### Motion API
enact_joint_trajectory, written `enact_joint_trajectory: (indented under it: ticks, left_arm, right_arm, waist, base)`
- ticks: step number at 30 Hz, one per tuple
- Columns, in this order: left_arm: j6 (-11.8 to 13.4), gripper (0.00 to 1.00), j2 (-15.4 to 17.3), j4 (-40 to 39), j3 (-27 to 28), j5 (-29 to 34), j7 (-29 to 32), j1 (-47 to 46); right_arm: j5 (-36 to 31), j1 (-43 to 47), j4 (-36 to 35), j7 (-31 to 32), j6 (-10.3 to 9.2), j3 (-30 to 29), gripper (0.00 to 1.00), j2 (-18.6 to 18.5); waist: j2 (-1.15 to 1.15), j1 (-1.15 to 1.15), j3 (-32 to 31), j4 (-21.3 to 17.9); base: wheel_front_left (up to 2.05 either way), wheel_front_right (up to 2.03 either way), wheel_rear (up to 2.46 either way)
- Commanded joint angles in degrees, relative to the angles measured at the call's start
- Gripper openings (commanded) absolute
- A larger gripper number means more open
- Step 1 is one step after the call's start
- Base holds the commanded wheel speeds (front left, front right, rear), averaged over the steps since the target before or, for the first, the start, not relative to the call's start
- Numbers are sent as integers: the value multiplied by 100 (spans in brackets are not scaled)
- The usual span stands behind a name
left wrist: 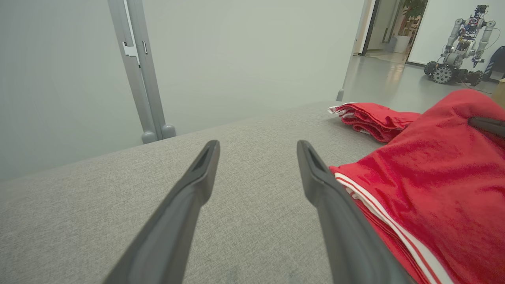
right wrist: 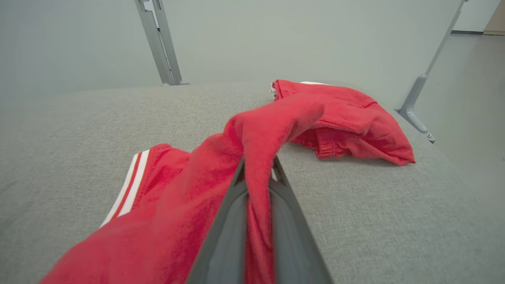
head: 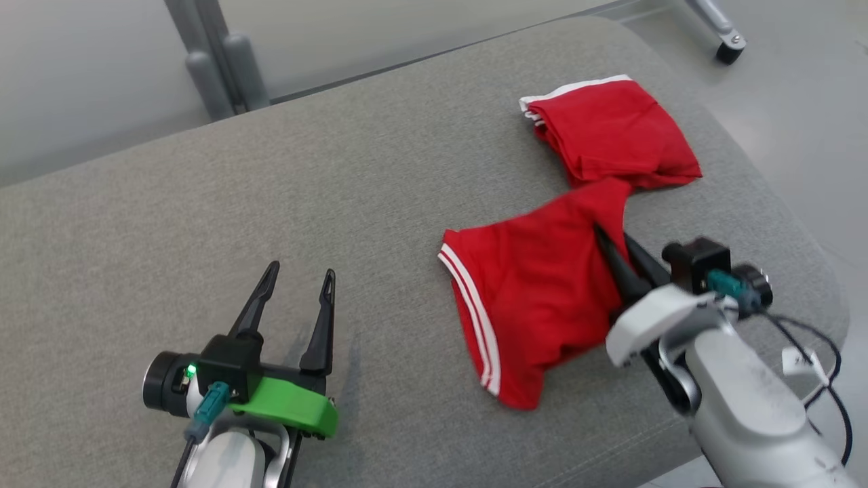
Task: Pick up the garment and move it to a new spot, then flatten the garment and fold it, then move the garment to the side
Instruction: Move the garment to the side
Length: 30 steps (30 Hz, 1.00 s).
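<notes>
Upholstery in a grey weave covers the cushion (head: 271,203) that carries everything. Two garments (head: 542,278), red with white stripes (head: 471,312), are on the right half of the cushion, one closer to the near edge and one towards the far right corner. The far one (head: 617,129) lies folded and flat, with a white band (head: 576,88) on the side facing the far edge. The near one is raised into a ridge.

The right gripper (head: 610,237) reaches in from the right edge, and its two dark fingers (head: 620,271) are pressed together on that ridge. In the right wrist view the red cloth (right wrist: 197,189) drapes over and between the closed fingers (right wrist: 292,213) of the right gripper (right wrist: 258,163), pinched tight.

The left gripper (head: 302,269) is over bare cushion near the near edge, left of the near garment and apart from it, with its fingers spread and nothing between them. In the left wrist view the left gripper (left wrist: 258,144) points towards the far edge, and the striped hem (left wrist: 378,205) is just beside its right finger (left wrist: 335,213); whether they touch cannot be told.

A grey metal post (head: 217,61) stands beyond the far edge, and a caster wheel (head: 730,51) rests on the floor past the far right corner.
</notes>
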Motion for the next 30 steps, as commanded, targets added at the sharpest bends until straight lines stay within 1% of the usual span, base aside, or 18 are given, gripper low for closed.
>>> enact_joint_trajectory:
  ticks: [1, 5, 7, 9, 13, 17, 21, 23, 24, 26, 28, 30]
  left_arm:
    - [-36, 100, 29, -21, 12, 57, 4, -122]
    - [-60, 100, 28, -41, 15, 155, 5, -265]
    - [-74, 100, 28, -54, 25, 176, 4, -328]
    - [-79, 100, 28, -67, -21, 177, 4, -405]
    - [-90, 100, 28, -136, -120, 101, 5, -569]
    - [-82, 100, 28, -220, -163, 87, 4, -697]
    - [-82, 100, 28, -295, -132, 177, 4, -759]
    - [-87, 100, 27, -319, -95, 222, 4, -786]
    - [-90, 100, 27, -331, -84, 236, 4, -803]
    - [-97, 100, 27, -352, -76, 258, 4, -845]
    - [-104, 100, 26, -377, -72, 275, 5, -885]
    - [-110, 100, 27, -405, -71, 275, 5, -928]
  right_arm:
    - [4, -340, -52, -20, -9, 67, 0, -50]
    - [132, -1278, 59, -20, -9, 190, 0, -319]
    - [11, -1699, 368, -19, -10, 263, 0, -605]
    - [-84, -2088, 818, -15, -9, 216, 0, -891]
    - [-249, -2723, 1763, 15, -10, -77, 0, -1463]
    - [-558, -3151, 2403, 6, -9, -473, 0, -1940]
    - [-912, -3491, 2809, -2, -10, -829, 0, -2247]
    - [-1134, -3590, 3000, 25, -10, -980, 0, -2317]
    - [-1239, -3618, 3136, 123, -10, -1079, 18, -2373]
    - [-1458, -3658, 3426, 305, -10, -1356, 100, -2518]
    - [-1738, -3641, 3631, 391, -10, -1671, 100, -2633]
    - [-2045, -3547, 3705, 316, -9, -2029, 100, -2709]
  waist:
    - [0, 0, 488, 492]
    - [0, 0, 784, 782]
    - [0, 0, 908, 910]
    - [0, 0, 1022, 1064]
    - [0, 0, 1254, 1385]
    - [0, 0, 1490, 1628]
    - [0, 0, 1710, 1797]
    - [0, 0, 1815, 1859]
    - [0, 0, 1869, 1887]
    - [0, 0, 1968, 1949]
    - [0, 0, 2057, 2011]
    - [0, 0, 2126, 2062]
  base:
    - [0, 0, 0]
    - [0, 0, 0]
    - [0, 0, 0]
    - [0, 0, 0]
    - [0, 0, 0]
    - [0, 0, 0]
    - [0, 0, 0]
    - [0, 0, 0]
    - [0, 0, 0]
    - [0, 0, 0]
    - [0, 0, 0]
    - [0, 0, 0]
